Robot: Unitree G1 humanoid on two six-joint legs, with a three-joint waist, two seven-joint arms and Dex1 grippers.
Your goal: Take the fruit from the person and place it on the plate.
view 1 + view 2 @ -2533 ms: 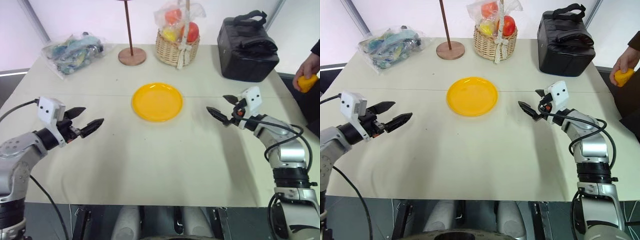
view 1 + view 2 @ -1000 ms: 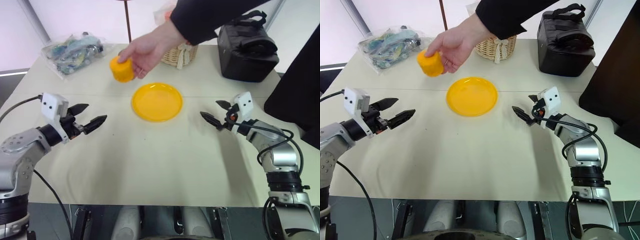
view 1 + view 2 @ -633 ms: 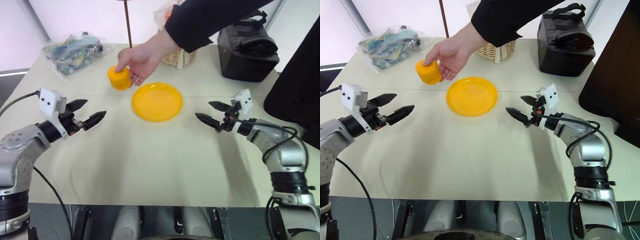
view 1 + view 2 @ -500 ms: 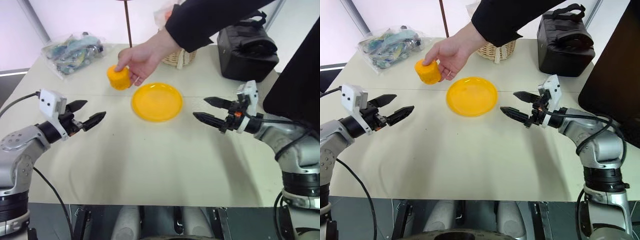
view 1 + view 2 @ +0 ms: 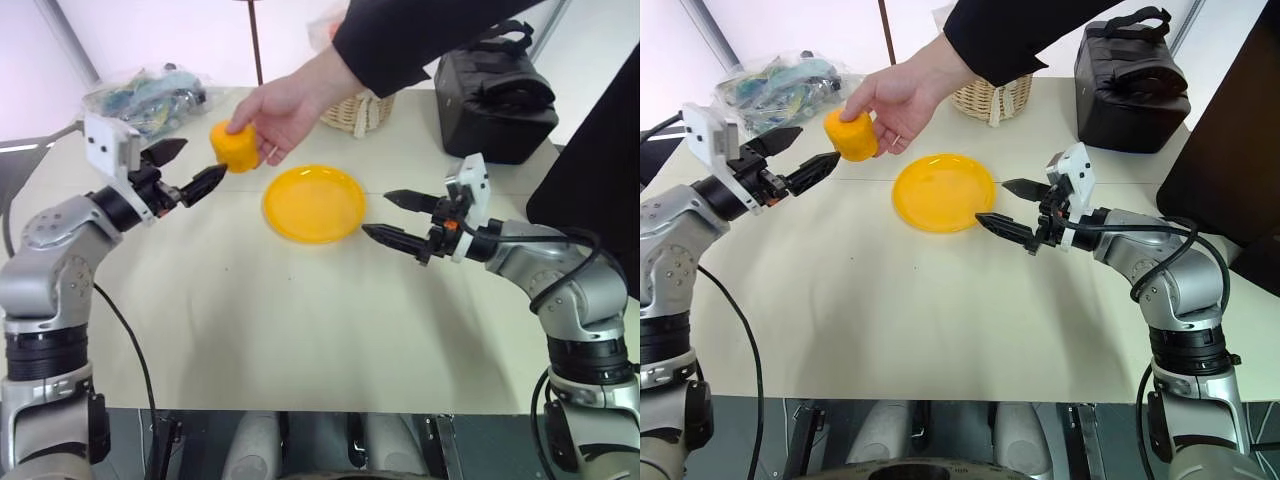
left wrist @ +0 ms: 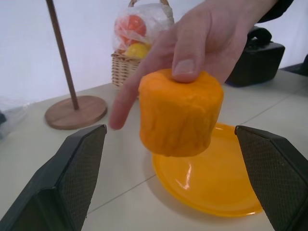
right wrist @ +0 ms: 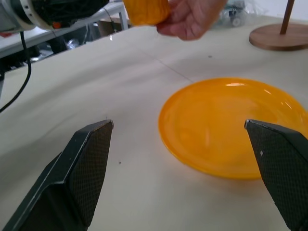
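Orange fruit [image 5: 233,146] hangs in a person's hand [image 5: 283,108] before the wide-open left gripper [image 5: 190,170]; right gripper [image 5: 392,217] gapes beside the plate [image 5: 313,203].

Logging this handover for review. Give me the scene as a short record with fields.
fruit: yellow-orange fruit held in the air in the person's hand, beside the plate
plate: yellow plate bare on the table
left pincer: left pincer open, tips at the fruit, not gripping it
right pincer: right pincer open, by the plate's edge, holding nothing
background: basket of wrapped fruits, black bag, wooden stand
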